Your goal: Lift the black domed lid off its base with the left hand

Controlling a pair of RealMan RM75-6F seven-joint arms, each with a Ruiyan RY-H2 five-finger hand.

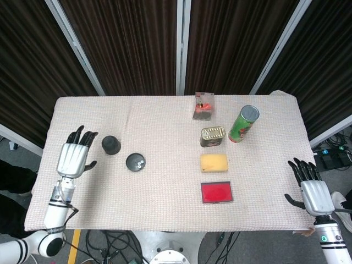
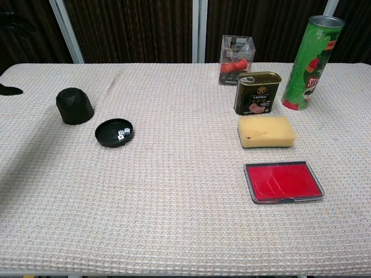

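Lid off and set down; my part looks finished.

The black domed lid (image 1: 111,144) stands upright on the table, dome up, mouth down, axis vertical, just beside its base (image 1: 135,161) but apart from it; my left hand (image 1: 73,158) hangs near the lid, fingers spread, grasping nothing; my right hand (image 1: 311,189) lies released, well apart; next, I judge, only withdrawal.
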